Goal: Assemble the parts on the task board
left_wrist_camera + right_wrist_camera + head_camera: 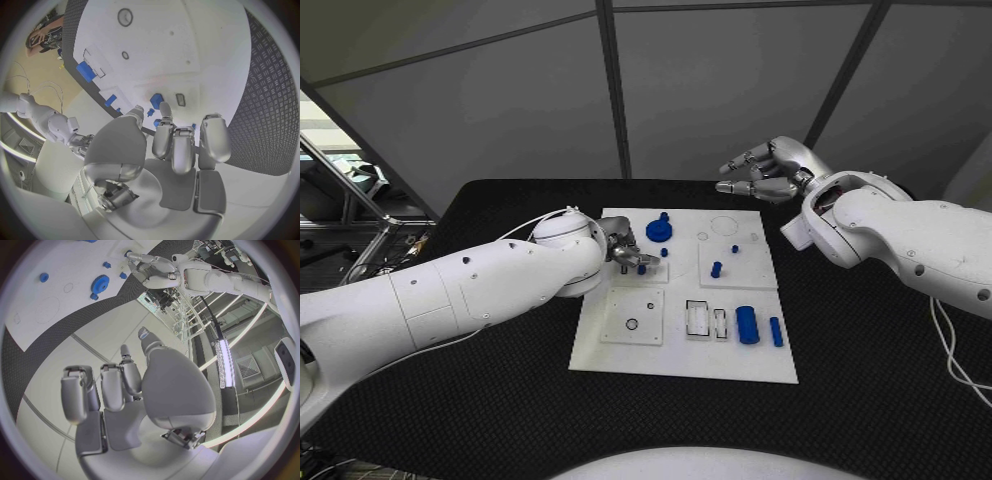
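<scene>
Fingers (636, 260) of the left hand (620, 252) are seen held above the far-left part of the task board (678, 362), clear over a small blue peg (642, 267). In the left wrist view the fingers (181, 145) are curled toward small blue parts (156, 100) on the white plate. The board lies at the middle of the black bench (877, 380). On it, a blue gear (659, 230) stands at the far side, another blue peg (715, 269) right of centre, and two blue cylinders (747, 326) lie near the right edge. The right hand (764, 172) is held above the bench beyond the board's far right corner, fingers (740, 186) curled loosely and holding nothing.
</scene>
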`<act>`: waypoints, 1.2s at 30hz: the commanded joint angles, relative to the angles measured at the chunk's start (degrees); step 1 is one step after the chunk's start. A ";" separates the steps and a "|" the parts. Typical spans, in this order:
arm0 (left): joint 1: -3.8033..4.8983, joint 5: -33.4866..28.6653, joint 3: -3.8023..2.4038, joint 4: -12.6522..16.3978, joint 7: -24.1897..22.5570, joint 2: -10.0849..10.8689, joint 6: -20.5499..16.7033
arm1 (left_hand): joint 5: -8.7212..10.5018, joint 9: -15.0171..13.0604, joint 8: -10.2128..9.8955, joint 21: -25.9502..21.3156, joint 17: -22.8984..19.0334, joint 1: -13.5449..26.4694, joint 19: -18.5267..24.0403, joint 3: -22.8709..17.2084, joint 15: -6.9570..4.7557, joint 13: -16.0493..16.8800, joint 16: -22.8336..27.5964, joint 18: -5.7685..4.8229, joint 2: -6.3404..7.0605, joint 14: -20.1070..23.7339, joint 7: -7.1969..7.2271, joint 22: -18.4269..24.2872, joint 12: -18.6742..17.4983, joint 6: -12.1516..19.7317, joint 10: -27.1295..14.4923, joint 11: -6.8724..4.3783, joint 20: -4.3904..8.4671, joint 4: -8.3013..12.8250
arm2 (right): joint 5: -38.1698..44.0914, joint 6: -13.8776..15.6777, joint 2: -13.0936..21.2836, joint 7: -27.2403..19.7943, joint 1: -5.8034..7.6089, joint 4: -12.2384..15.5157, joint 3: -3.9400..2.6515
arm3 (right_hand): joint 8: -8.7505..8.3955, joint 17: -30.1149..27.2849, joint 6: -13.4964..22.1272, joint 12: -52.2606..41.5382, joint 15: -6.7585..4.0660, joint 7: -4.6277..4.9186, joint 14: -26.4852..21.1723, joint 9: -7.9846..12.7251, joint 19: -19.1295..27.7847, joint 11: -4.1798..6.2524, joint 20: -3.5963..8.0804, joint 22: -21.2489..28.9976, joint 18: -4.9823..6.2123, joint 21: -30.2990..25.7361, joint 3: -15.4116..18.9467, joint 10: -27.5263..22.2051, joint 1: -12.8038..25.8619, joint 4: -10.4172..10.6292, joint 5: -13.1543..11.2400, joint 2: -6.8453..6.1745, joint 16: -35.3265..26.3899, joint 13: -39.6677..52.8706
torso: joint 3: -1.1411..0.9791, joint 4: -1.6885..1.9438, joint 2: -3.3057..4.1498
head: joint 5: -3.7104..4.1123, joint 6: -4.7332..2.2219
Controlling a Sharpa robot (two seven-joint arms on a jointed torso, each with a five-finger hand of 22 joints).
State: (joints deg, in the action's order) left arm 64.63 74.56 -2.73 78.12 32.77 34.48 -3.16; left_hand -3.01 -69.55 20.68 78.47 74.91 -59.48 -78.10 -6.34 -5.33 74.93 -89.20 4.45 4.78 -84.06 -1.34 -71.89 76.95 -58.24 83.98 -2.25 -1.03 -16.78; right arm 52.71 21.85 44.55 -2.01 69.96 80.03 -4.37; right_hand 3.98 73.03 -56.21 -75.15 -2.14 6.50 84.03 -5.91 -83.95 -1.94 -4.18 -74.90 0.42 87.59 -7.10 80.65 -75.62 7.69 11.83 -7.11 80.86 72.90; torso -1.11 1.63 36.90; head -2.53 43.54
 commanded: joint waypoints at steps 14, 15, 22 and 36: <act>2.36 -3.08 -5.69 1.04 2.24 1.87 6.92 | 0.22 -0.30 -0.68 -1.14 13.65 0.28 0.55 2.15 -0.14 7.89 0.59 0.13 0.95 -5.49 -0.01 1.25 -1.44 -0.01 -0.02 -0.06 0.00 0.04 | -0.77 0.76 -0.22 -0.58 0.12 -0.61 -0.05 | -0.23 0.04 -0.33 0.16 -0.41 0.01 2.46 -0.12 -3.58 0.21 0.32 -11.15 0.63 -0.28 1.39 -0.12 1.99 0.33 -0.39 -0.32 -0.40 -0.03 | -0.02 0.01 0.06 | -0.17 -0.34; 2.82 -3.15 -5.82 0.16 2.33 1.60 7.81 | 0.22 -0.14 -1.08 -1.48 13.48 -0.42 0.86 1.91 -0.08 7.70 0.77 0.23 0.33 -5.43 -0.13 1.67 -1.90 0.37 -0.27 0.04 -0.03 0.15 | -0.77 0.76 -0.23 -0.57 0.12 -0.64 -0.05 | -0.23 0.04 -0.33 0.16 -0.41 0.01 2.46 -0.12 -3.58 0.21 0.32 -11.15 0.63 -0.28 1.39 -0.12 1.99 0.33 -0.39 -0.32 -0.40 -0.03 | -0.02 0.03 0.04 | -0.18 -0.32; 5.12 -3.73 -6.08 -9.20 1.20 -2.12 13.61 | 0.01 6.75 -7.81 -3.16 12.94 -5.05 2.23 2.38 1.42 6.76 1.34 0.56 -2.14 -5.19 -2.12 3.24 -4.49 2.51 -1.79 1.80 -1.32 0.30 | -0.78 0.71 -0.43 -0.48 0.12 -0.77 -0.05 | -0.23 0.07 -0.34 0.15 -0.41 0.00 2.47 -0.13 -3.62 0.21 0.32 -11.21 0.62 -0.25 1.40 -0.11 2.03 0.35 -0.37 -0.24 -0.38 -0.01 | -0.04 -0.07 0.05 | -0.39 -0.38; 6.54 -4.11 -4.78 -25.15 -2.26 -9.47 20.48 | 0.11 10.13 -9.89 -4.08 12.69 -6.21 3.03 3.42 1.90 6.87 1.59 0.85 -3.10 -5.03 -2.66 4.04 -4.73 2.04 -2.18 2.28 -1.91 0.46 | -0.78 0.61 -0.82 -0.40 0.12 -0.57 -0.05 | -0.22 0.13 -0.36 0.07 -0.44 -0.02 2.51 -0.15 -3.61 0.24 0.34 -11.18 0.63 -0.27 1.35 -0.06 1.96 0.25 0.34 0.25 -0.36 0.04 | -0.01 0.00 0.11 | -0.46 -0.34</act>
State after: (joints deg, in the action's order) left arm 71.01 70.83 -7.51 53.83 32.15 25.41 14.13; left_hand -3.01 -59.49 10.97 74.70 74.91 -65.24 -75.41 -3.23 -3.90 74.93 -87.87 4.44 1.73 -84.06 -3.69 -67.92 72.29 -56.30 81.90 -0.17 -2.88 -16.35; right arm 52.12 22.06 43.81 -2.02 69.96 79.31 -4.37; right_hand 3.98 73.18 -56.21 -75.15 -2.14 6.50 84.03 -6.01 -83.95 -1.94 -4.17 -74.90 0.43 87.59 -6.01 80.65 -73.94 7.99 11.83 -7.29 80.65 72.91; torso -1.10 1.51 37.01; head -2.95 43.09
